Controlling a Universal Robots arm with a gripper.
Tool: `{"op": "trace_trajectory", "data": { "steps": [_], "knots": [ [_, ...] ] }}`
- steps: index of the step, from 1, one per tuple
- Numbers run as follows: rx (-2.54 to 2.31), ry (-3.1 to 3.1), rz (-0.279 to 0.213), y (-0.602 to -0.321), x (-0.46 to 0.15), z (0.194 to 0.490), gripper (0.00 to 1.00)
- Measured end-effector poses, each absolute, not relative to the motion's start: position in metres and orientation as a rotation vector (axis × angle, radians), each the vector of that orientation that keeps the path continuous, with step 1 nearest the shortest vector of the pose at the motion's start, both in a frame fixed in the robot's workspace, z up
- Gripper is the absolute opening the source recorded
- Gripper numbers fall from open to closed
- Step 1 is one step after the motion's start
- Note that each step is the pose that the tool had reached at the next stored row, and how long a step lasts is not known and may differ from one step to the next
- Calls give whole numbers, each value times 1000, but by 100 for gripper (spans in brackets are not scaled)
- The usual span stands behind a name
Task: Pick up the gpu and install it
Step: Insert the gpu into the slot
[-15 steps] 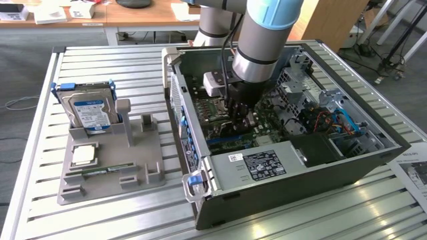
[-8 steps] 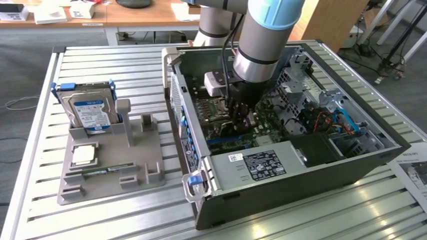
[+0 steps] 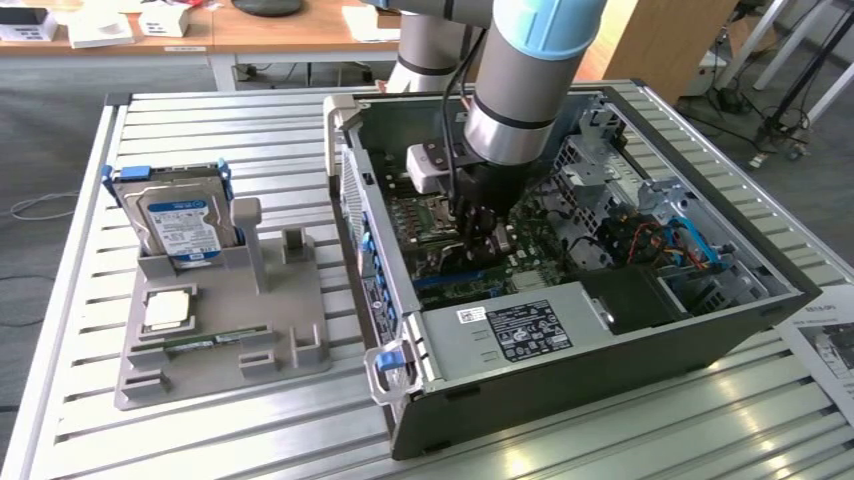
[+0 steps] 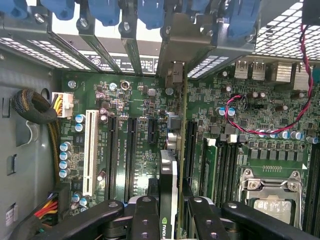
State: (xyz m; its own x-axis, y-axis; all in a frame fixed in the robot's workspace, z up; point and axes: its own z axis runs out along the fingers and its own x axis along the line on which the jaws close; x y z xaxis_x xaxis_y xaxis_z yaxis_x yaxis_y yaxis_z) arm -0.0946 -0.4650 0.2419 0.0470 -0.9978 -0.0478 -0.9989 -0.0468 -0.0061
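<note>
The gpu [image 4: 169,172] shows edge-on in the wrist view, a thin dark card with a green logo. It stands upright over the motherboard [image 4: 140,105], and its silvery end bracket [image 4: 173,75] reaches the case's rear slot openings. My gripper [image 4: 168,212] is shut on the gpu, one black finger [image 4: 145,215] on each flat side of it. The card sits in line with a long black expansion slot, beside two free black slots [image 4: 131,150] and a white slot [image 4: 90,150]. In the exterior view, my gripper [image 3: 481,215] reaches down deep inside the open computer case [image 3: 641,340].
A grey fixture tray [image 3: 227,320] at the exterior view's left holds a hard drive [image 3: 180,220], a CPU chip [image 3: 167,310] and a memory stick [image 3: 200,342]. Inside the case are the power supply [image 3: 527,325], the CPU socket [image 4: 270,195] and a red-black cable [image 4: 260,117].
</note>
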Motion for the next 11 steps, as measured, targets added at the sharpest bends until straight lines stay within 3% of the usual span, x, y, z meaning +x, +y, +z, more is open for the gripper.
{"op": "trace_trajectory", "data": {
  "steps": [11],
  "knots": [
    [-2245,2142,46,-465,-94,242,27]
  ]
}}
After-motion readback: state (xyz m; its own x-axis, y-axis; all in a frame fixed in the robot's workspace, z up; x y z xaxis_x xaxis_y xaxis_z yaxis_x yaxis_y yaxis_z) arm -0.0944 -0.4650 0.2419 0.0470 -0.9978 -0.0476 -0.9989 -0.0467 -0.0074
